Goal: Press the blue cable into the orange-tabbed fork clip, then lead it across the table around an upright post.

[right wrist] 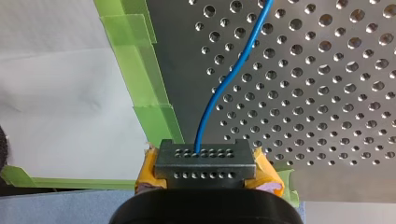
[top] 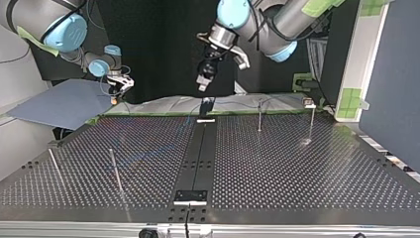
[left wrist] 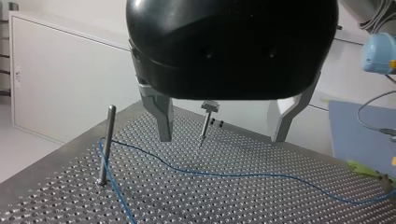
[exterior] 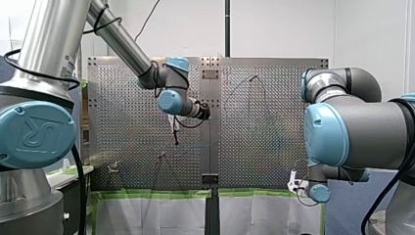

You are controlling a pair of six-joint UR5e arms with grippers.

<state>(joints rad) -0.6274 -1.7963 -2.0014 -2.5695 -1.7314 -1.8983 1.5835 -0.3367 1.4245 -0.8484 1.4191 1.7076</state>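
The blue cable (left wrist: 224, 175) lies slack on the perforated table (left wrist: 280, 205). It bends around the foot of an upright post (left wrist: 106, 142). My left gripper (left wrist: 222, 138), black with metal fingers, hangs open above the cable and holds nothing. Ahead of it stands a thin stem with a flat head (left wrist: 208, 116). My right gripper (right wrist: 204, 161), with yellow pads, is shut on the cable's end (right wrist: 233, 70) at the table's taped edge. In the top view my left gripper (top: 203, 85) hovers over the middle back, and my right gripper (top: 117, 94) is at the back left.
Two thin posts (top: 115, 168) stand in the top view's left half. A short post (top: 259, 116) and a stemmed clip (top: 309, 104) stand at its right back. A dark rail (top: 200, 153) runs down the table's middle. Green tape (right wrist: 140, 79) lines the edge, beside a blue sheet (top: 64, 104).
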